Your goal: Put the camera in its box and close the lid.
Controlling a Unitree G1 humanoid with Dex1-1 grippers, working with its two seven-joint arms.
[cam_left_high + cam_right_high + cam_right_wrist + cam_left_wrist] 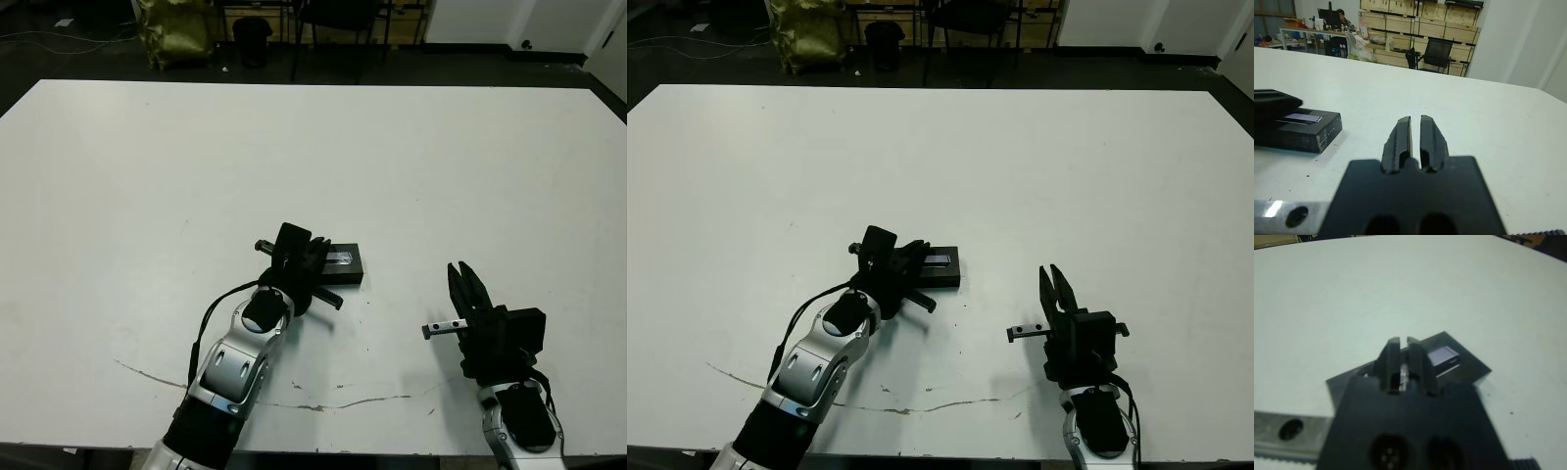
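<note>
Flat black slab lid with pale silvery strip (1300, 119) seated — rigid, light, probably slick. Left gripper (1400, 363) fingers together over it; press flat. Right gripper (1415, 139) closed, empty.

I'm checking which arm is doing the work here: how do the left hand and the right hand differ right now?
The left hand sits over the lid on the closed box, while the right hand hovers over bare table, apart from it. The left arm reaches forward toward the table's middle; the right stays nearer the robot. Both hands have their black fingers shut and hold nothing.
</note>
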